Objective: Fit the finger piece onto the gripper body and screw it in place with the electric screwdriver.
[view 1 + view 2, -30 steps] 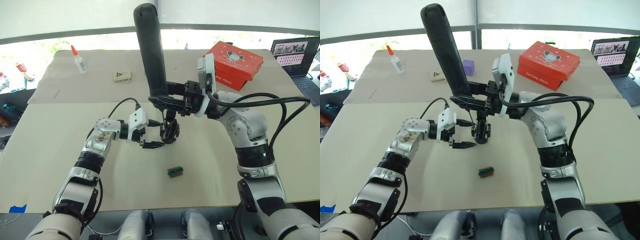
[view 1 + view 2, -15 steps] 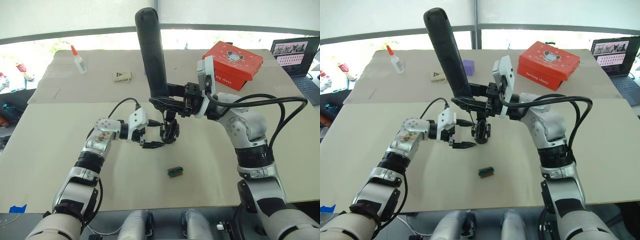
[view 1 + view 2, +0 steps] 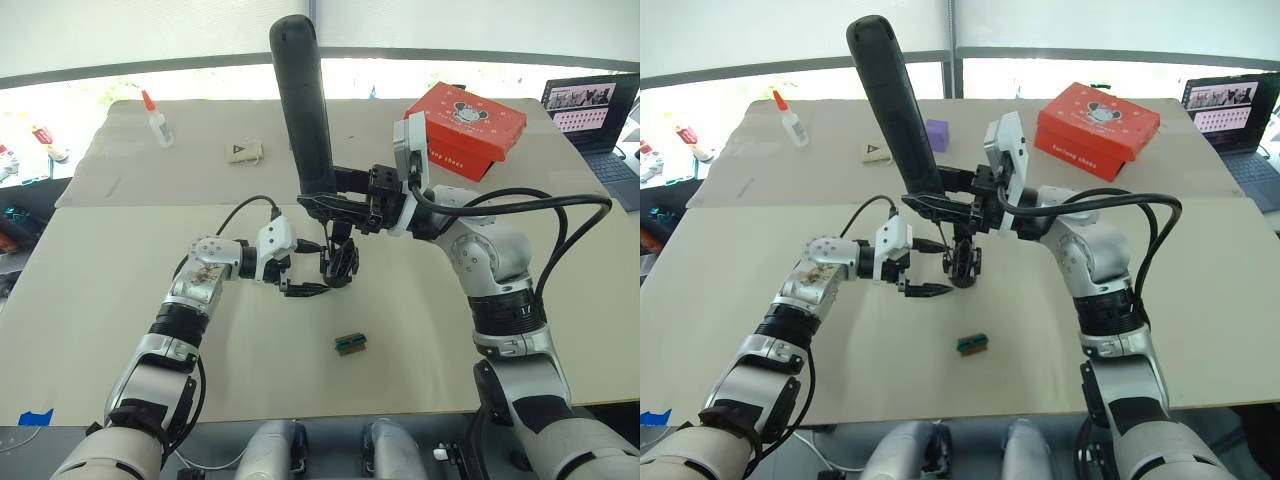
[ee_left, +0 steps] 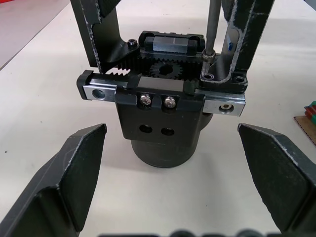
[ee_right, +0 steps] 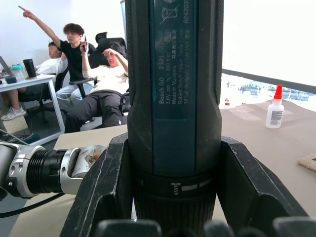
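Fingers (image 5: 106, 192) of your right gripper (image 3: 335, 203) are clenched around the electric screwdriver (image 3: 304, 110), held nearly upright with its thin bit resting on the top of the gripper body (image 4: 163, 106). Your left gripper (image 3: 308, 290) is spread wide, just beside that body, touching nothing. Nearer you on the table (image 3: 90, 300) lies a small green-and-black block (image 3: 350, 343).

Left end effector (image 3: 303, 290) spread wide, right end effector (image 3: 325, 203) clamped shut, arms holding still
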